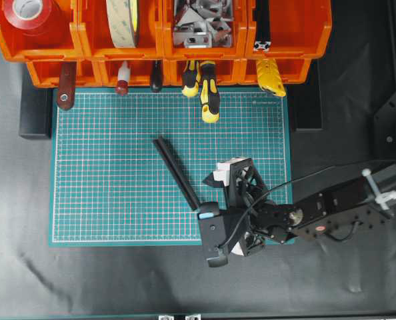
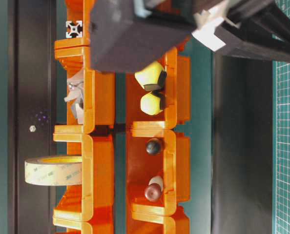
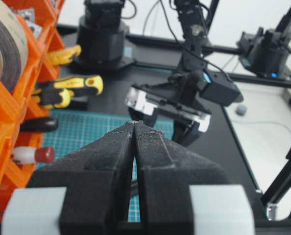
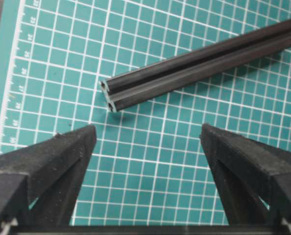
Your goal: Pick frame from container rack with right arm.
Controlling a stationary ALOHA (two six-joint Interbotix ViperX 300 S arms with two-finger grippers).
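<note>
Wide-apart right jaws (image 4: pixel 145 142) hang just short of the frame (image 4: pixel 199 63), lying flat on the mat (image 1: pixel 105 167); left jaws (image 3: pixel 134 147) pressed together, idle.

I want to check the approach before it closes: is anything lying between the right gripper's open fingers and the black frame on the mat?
Nothing visible. In the right wrist view the right gripper is open, with only bare green mat between it and the frame.

The overhead camera is looking straight down on the green mat (image 1: pixel 118 167); the right wrist camera is viewing the same mat (image 4: pixel 150 161) closely.
</note>
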